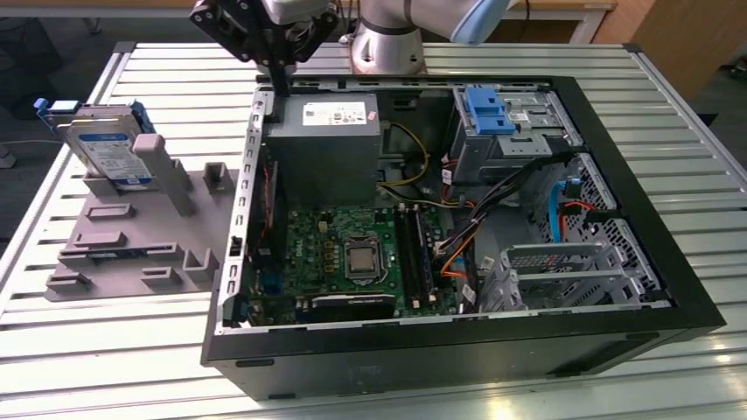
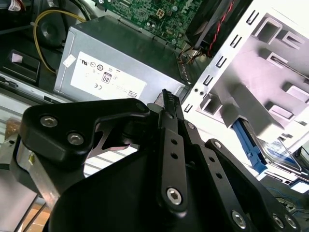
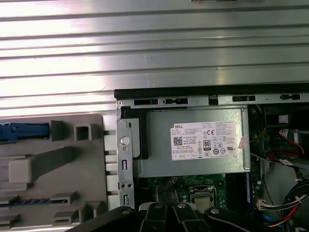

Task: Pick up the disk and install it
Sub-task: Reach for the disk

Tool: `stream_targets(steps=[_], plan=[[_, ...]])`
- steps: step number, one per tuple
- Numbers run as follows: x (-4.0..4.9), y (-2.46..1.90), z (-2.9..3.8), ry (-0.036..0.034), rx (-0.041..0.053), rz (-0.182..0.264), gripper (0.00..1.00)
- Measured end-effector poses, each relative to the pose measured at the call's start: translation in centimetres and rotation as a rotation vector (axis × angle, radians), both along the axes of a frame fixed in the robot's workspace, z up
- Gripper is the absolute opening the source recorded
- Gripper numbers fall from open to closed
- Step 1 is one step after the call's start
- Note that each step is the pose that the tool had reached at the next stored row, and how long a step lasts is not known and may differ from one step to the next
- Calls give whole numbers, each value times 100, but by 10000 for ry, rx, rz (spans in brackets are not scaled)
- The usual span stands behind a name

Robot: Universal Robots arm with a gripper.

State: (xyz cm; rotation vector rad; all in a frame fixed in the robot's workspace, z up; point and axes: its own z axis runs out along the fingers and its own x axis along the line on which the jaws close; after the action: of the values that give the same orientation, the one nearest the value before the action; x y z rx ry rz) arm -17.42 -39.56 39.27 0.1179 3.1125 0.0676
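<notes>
Clock reference: the exterior view, with 12 o'clock toward its upper edge.
Disk position: the disk (image 1: 111, 156) stands on edge in the grey fixture (image 1: 129, 241), outside the computer case (image 1: 467, 350). It is between 9 and 10 o'clock from the case centre.
Disk attitude: tilted back, with the white-and-blue label facing the camera. A grey post (image 1: 160, 171) of the fixture stands against it at 3 o'clock.
Disk carrier: the blue carrier (image 1: 54, 107) frames the drive. In the first wrist view one end of it (image 3: 21, 131) shows at the fixture's edge.
Disk contact: nothing but the fixture touches it.
Gripper position: the gripper (image 1: 280, 90) hangs at 2 o'clock from the disk and well apart from it. It is over the case's wall on the fixture's side, at 11 o'clock from the power supply (image 1: 321, 144).
Gripper state: in the second wrist view the fingers (image 2: 166, 99) lie closed against each other, with nothing held between them.
Power supply: grey box with a white sticker, in the case corner between 10 and 11 o'clock.
Motherboard: the green motherboard (image 1: 338, 254) lies at 6 o'clock from the power supply.
Blue bracket: the upright blue bracket (image 1: 485, 109) sits at 12 o'clock in the case.
Drive cage: the metal drive cage (image 1: 561, 271) is at 4 o'clock in the case.
Support: fixture and case rest on the slatted metal table (image 1: 105, 346).
</notes>
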Motion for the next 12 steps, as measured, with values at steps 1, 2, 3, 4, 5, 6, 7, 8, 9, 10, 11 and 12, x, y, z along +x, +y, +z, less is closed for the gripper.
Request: stream_targets(steps=[1,2,3,4,5,6,7,8,9,10,11,12], plan=[[-4,0,0,0,0,0,11],[-8,0,-1,0,0,0,11],[-13,0,-1,-1,1,-1,11],[-17,0,-1,-1,1,0,11],[-23,0,-1,0,0,0,11],[-28,1,-2,-1,0,0,11],[-35,2,-2,-1,1,0,11],[-42,3,-2,0,0,0,11],[-48,5,-2,0,0,0,11],[-55,8,-2,0,0,0,11],[-61,11,-2,0,0,0,11],[-68,13,-2,0,0,-1,11]])
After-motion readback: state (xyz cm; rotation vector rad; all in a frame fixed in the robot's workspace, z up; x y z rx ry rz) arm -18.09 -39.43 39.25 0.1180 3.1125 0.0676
